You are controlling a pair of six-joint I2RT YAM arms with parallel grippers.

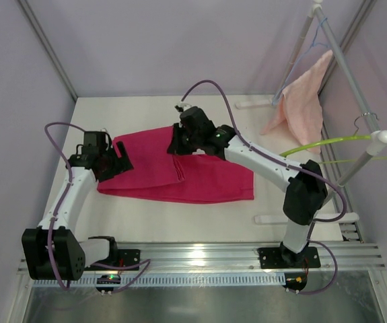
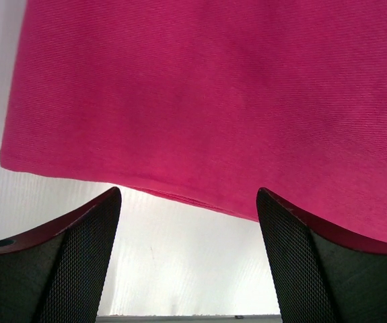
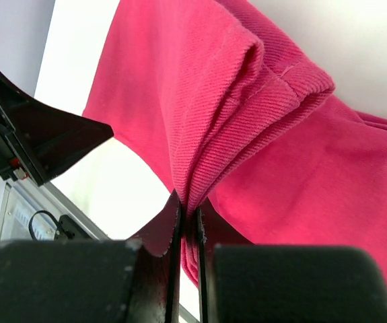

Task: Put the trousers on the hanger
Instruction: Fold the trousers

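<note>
The magenta trousers [image 1: 200,180] lie folded flat across the middle of the table. In the top view my right gripper [image 1: 180,145] sits at their far edge. The right wrist view shows this gripper [image 3: 188,206] shut on a bunched fold of the trousers [image 3: 247,114], pinched between the fingers. At the cloth's left end my left gripper [image 1: 116,161] stands open. In the left wrist view it [image 2: 188,196] has nothing between its fingers, and the trousers' hem [image 2: 213,101] lies just ahead of the tips. The lime-green hanger [image 1: 328,142] hangs from the rail at the right.
A salmon-pink towel [image 1: 302,101] and a light-blue wire hanger [image 1: 319,32] hang at the back right. The white rail [image 1: 355,87] slopes down to a post [image 1: 361,161] at the right. Walls close in the left, back and right sides.
</note>
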